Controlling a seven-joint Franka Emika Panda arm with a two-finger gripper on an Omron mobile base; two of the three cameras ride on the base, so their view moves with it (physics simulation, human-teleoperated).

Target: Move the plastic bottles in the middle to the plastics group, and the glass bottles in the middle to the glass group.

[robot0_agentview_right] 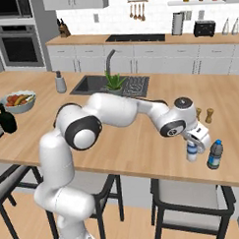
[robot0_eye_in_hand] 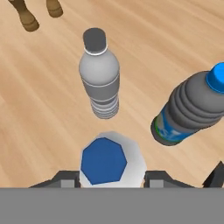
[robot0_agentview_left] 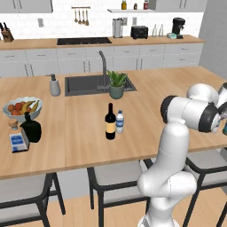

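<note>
The gripper grasps a small clear plastic bottle by its sides, holding it upright over the island counter just beside the plastics group, presumably to set it down there. A grey-capped bottle and a blue-capped bottle stand near, leaving little room (the brown shakers sit behind them). Back mid-counter, the wine bottle and a second water bottle wait beside each other, in front of the potted plant.
</note>
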